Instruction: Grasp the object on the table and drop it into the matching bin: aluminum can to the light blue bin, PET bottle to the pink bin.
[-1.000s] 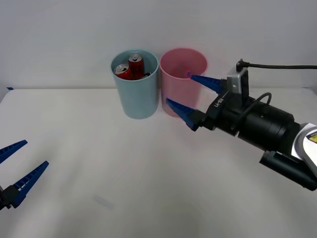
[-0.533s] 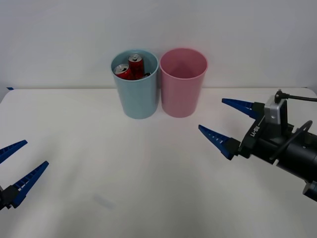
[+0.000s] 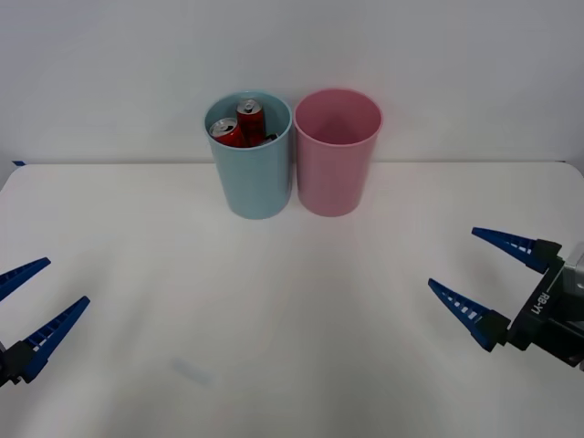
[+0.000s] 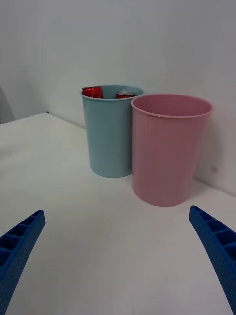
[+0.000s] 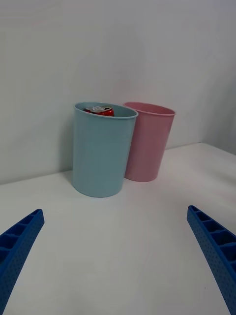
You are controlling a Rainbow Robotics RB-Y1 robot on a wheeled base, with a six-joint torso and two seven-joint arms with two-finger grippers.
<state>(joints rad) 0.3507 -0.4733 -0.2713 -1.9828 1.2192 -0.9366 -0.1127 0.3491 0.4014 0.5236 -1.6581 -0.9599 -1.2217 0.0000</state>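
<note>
An aluminum can (image 3: 226, 130), red with a silver top, rests inside the light blue bin (image 3: 248, 173) beside another red can (image 3: 252, 117); both can tops peek over the rim in the right wrist view (image 4: 92, 91). The pink bin (image 3: 336, 160) stands touching it on the right, and I see nothing in the part of its inside that shows. The PET bottle is out of view. My right gripper (image 3: 453, 258) hovers open and empty well above the table's right side. My left gripper (image 3: 67, 281) waits open at the lower left.
The white table (image 3: 292, 310) stretches bare between the two grippers and the bins. A white wall rises just behind the bins. A faint smudge (image 3: 192, 370) marks the tabletop near the front left.
My right gripper, open throughout, has pulled back from the pink bin's rim, down and to the right, to the table's right side. The left arm has not moved.
</note>
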